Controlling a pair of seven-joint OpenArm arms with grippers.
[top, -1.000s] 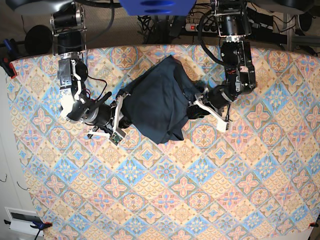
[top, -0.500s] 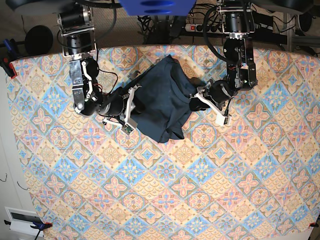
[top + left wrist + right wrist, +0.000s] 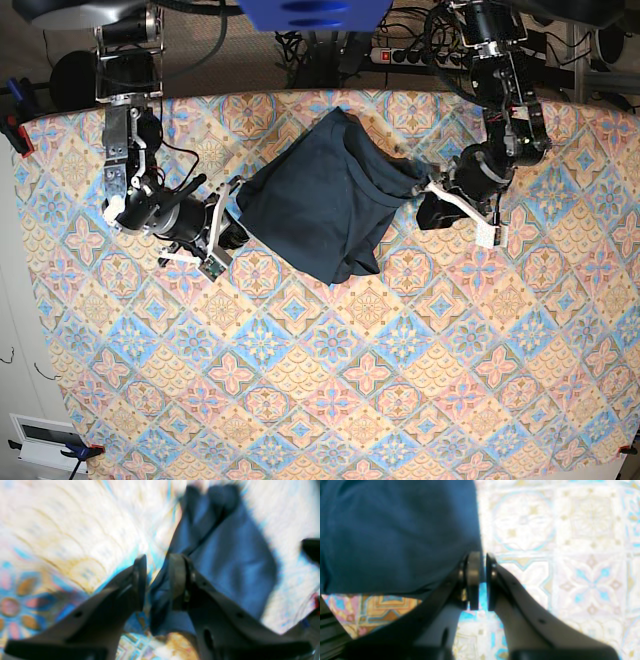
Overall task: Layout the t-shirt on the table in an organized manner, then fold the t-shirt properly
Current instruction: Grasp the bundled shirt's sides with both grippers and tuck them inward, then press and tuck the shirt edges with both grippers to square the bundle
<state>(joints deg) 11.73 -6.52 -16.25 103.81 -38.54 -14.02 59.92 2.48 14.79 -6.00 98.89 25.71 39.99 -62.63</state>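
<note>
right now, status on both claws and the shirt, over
Left claw pinching t-shirt edge. Right claw clamped on opposite edge. Shirt bunched, not flat, on table. Nothing in the way.

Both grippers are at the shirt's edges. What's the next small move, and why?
Probably draw the two arms a bit further apart to stretch the cloth flat. The t-shirt sits bunched and creased on the table. The left gripper has cloth between its jaws, and the right gripper pinches an edge, so both look held well enough to pull.
</note>
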